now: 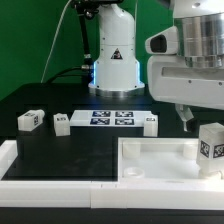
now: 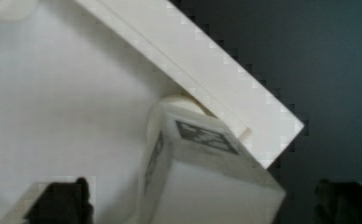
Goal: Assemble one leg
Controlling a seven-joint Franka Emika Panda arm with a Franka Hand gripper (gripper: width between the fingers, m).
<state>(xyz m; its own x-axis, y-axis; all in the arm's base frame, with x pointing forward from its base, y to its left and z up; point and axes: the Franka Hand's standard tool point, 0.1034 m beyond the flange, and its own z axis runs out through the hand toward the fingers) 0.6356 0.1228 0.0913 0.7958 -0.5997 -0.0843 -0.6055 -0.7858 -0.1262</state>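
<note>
One leg (image 1: 212,143), a small white block with a black-and-white tag, stands upright at the near corner of the large white tabletop (image 1: 150,158) on the exterior view's right. My gripper (image 1: 196,118) hangs just above it, open. In the wrist view the leg (image 2: 199,150) lies between my two dark fingertips (image 2: 57,200), with a gap on each side, and my gripper (image 2: 201,205) touches nothing. The tabletop's rim (image 2: 196,60) runs diagonally past the leg. Three more legs lie on the black table: two at the exterior view's left (image 1: 28,120) (image 1: 62,122) and one further right (image 1: 150,122).
The marker board (image 1: 110,118) lies flat between the loose legs. The arm's base (image 1: 113,60) stands behind it. A white raised border (image 1: 40,168) runs along the table's front and the exterior view's left.
</note>
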